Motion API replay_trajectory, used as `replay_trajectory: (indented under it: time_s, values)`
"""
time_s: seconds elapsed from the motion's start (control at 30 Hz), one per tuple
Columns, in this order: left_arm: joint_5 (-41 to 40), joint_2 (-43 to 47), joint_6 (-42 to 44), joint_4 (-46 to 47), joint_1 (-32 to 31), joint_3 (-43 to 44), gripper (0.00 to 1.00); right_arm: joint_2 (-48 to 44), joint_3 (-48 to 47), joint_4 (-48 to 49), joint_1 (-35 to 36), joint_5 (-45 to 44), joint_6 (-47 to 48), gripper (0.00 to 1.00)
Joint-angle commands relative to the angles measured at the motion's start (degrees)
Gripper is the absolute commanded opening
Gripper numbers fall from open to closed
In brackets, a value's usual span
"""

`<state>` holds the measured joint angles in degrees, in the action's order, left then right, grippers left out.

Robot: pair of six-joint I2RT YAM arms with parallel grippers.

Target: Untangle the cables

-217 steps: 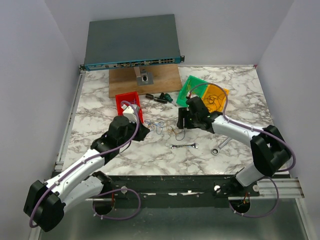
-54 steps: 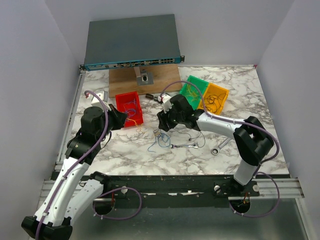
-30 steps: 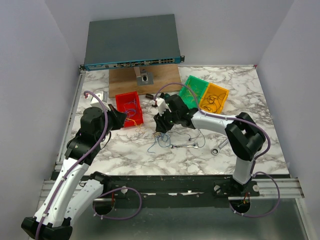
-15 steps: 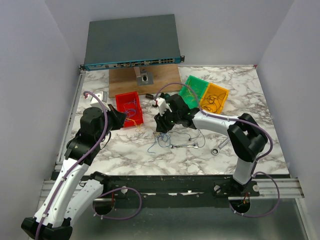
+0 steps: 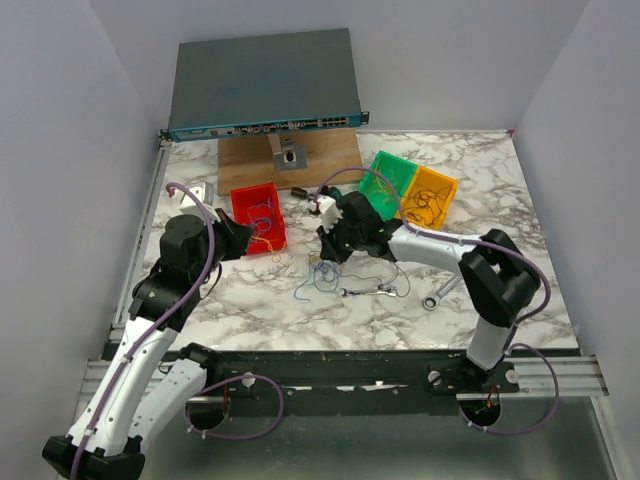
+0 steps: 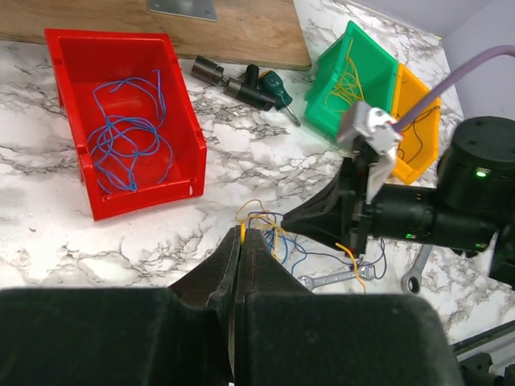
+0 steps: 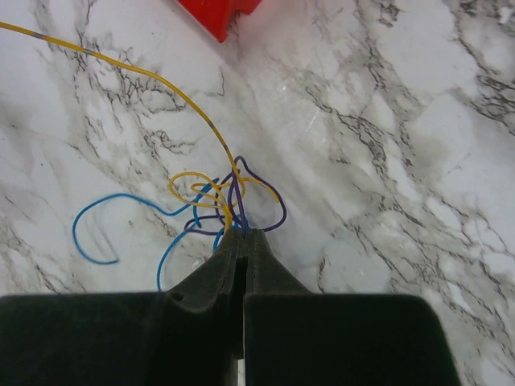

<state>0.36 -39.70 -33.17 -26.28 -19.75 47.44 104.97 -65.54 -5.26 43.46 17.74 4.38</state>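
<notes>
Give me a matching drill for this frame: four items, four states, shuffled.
Items
1. red plastic bin
2. green plastic bin
3. right gripper
4. left gripper

States
A. shut on one yellow strand running out of the knot
B. holds loose blue wire
C. shut on the tangled knot of thin cables
D. holds loose yellow wire

Pairs: 1-B, 2-D, 3-C, 4-A
</notes>
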Motion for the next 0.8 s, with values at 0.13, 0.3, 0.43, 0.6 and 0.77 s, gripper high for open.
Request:
replay_trajectory:
  time_s: [0.13,0.3,0.43,0.6,0.77]
  values:
    - [-3.38,1.11,-0.04,-1.59,-0.22,1.23,0.00,-13.14,5.59,1.24,0.31,-14.37,-7.41,0.01]
    - [-11.18,2.17,0.17,-6.17,-0.12,3.65,0.00,-21.59,10.83,-0.28,0.22,-29.43,-13.60,0.01]
    - [-18.36,2.67,0.91,-10.54,0.06,6.06,0.00,-29.34,13.91,-4.08,-3.85,-41.30,-23.03,0.01]
    - [-26.26,3.38,3.29,-15.26,1.49,9.02,0.00,-39.73,18.02,-9.91,-19.61,-41.35,-34.04,0.01]
    - [-30.63,4.10,5.66,-18.11,5.49,11.60,0.00,-44.86,21.84,-13.15,-32.52,-41.15,-41.61,0.01]
